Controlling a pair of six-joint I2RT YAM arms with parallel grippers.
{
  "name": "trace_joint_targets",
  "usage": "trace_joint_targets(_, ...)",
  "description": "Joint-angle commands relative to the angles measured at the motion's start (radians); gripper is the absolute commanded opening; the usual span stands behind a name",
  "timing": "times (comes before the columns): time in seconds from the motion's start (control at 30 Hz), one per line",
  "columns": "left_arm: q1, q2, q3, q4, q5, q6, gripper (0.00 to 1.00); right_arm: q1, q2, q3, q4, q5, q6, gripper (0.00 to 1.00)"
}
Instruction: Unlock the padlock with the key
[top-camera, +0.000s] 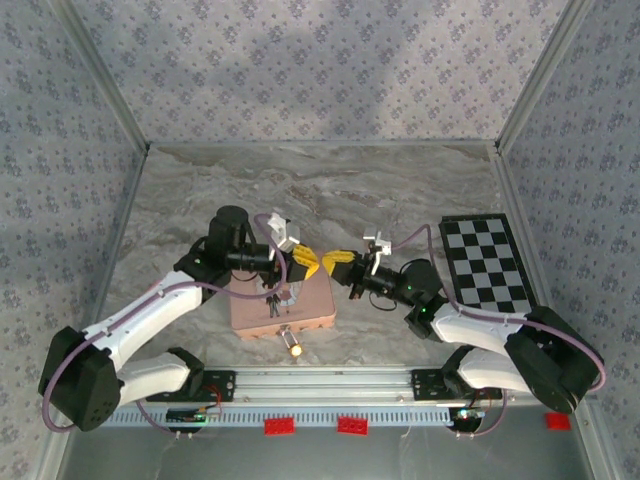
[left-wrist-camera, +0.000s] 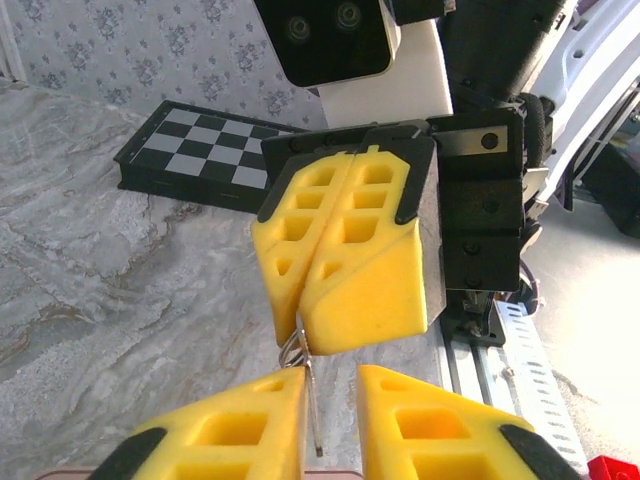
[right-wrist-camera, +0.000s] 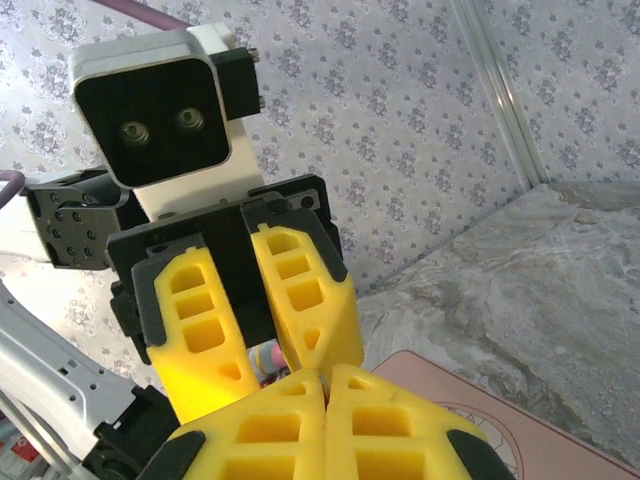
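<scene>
R tool (left-wrist-camera: 302, 335) clamped shut on upper end of key (left-wrist-camera: 313, 415), which hangs down into narrow gap of slightly parted L tool (left-wrist-camera: 332, 390), contact w/ its fingers not determinable; padlock (top-camera: 293, 346) lies on surface (top-camera: 400, 190) just near of pink box (top-camera: 300, 310), apart from both tools.

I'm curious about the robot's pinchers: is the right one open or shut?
Shut. On the right gripper the yellow fingers press together with no gap, pinching the ring of the key, which hangs down.
</scene>
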Motion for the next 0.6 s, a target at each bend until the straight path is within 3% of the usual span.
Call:
trace_joint_targets(0.0, -0.007, -0.006, 0.036, -0.01, 0.026, 0.015, 0.23, 0.005, -0.012, 0.007, 0.022, 0.047, -0.019, 0.0)
trace_joint_targets(0.13, -0.002, -0.043, 0.014, 0.039, -0.013, -0.021, 0.32, 0.004, -0.027, -0.005, 0.0, 0.084, -0.025, 0.0)
trace_joint_targets(0.4, 0.034, -0.094, -0.054, 0.181, -0.015, -0.111, 0.37, -0.002, -0.065, -0.023, -0.014, 0.116, -0.025, 0.0)
trace_joint_targets(0.57, 0.034, -0.069, -0.034, 0.157, 0.032, -0.099, 0.37, -0.002, -0.069, -0.022, -0.013, 0.116, -0.023, 0.0)
